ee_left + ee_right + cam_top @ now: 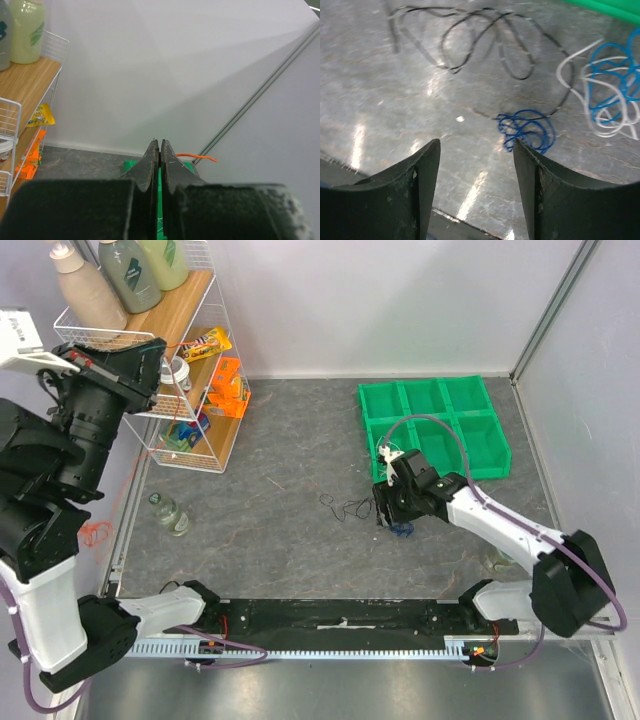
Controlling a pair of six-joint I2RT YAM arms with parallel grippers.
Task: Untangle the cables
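Top view:
- Left arm is raised high at the far left. The left hand (150, 358) is up against the wire rack (205, 445).
- A loopy orange cable (97, 533) shows beside the left edge of the surface (280, 440). Can't tell from here whether it hangs or lies.
- Right arm reaches in to mid-surface, with the right hand (390, 508) low over the cables.
- Black cable (348, 508) lies loose on the surface just left of that hand. A small blue cable (402, 530) sits at its fingertips.
- Green bin (480, 455) is behind the right arm. A small jar (170, 513) stands near the left edge.

Left wrist:
- The left hand (159, 142) has its fingers pressed together with no visible gap.
- A short end of orange cable (200, 157) sticks out sideways at the right finger and looks pinched between them.
- The hand is up in the air, facing the back wall. The wire rack (10, 130) is at left and a sliver of the green bin (131, 163) shows below the tips.

Right wrist:
- The right hand (476, 145) is spread wide and holds nothing.
- The blue cable (527, 131), a tight little knot, lies on the surface (380, 100) just ahead of the right finger, inside the gap.
- The black cable (470, 45) runs in big open loops further out, and one strand curves down to the blue knot.
- At far right a white cable (600, 120) is tangled with a second blue cable (615, 65), clear of the fingers.
- A green bin (615, 10) edge shows at the top right.
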